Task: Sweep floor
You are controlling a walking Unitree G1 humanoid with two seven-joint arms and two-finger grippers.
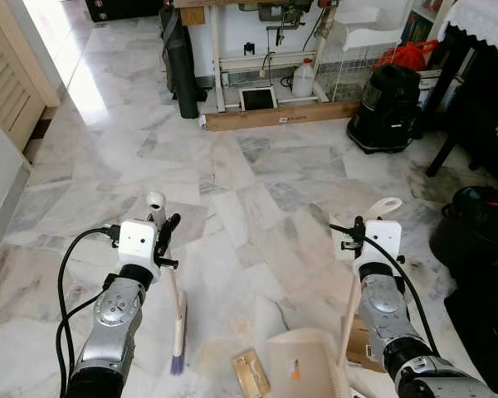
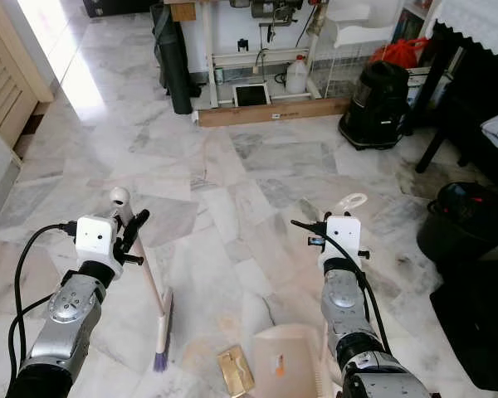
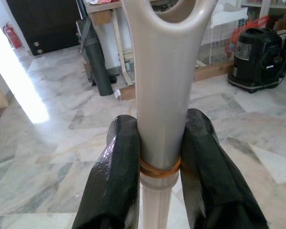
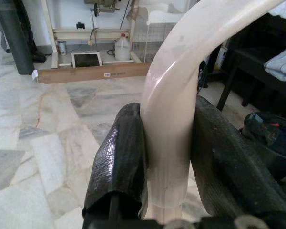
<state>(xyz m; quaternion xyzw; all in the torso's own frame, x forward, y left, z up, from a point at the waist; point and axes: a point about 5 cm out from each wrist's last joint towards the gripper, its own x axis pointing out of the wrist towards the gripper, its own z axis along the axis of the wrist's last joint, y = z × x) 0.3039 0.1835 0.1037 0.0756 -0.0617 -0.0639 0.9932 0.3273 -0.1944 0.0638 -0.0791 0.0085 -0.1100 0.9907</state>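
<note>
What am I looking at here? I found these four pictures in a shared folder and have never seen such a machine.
It is a humanoid robot sweeping a marble floor. The two wide pictures come from cameras in its head, looking down at its silver arms. The two close-ups come from a camera on each wrist. The left pincer is shut on a broom, its bristles on the floor. The right pincer is shut on a dustpan's handle; the pan sits on the floor with a small orange label stuck on it. A tan piece of litter lies between broom and pan.
</note>
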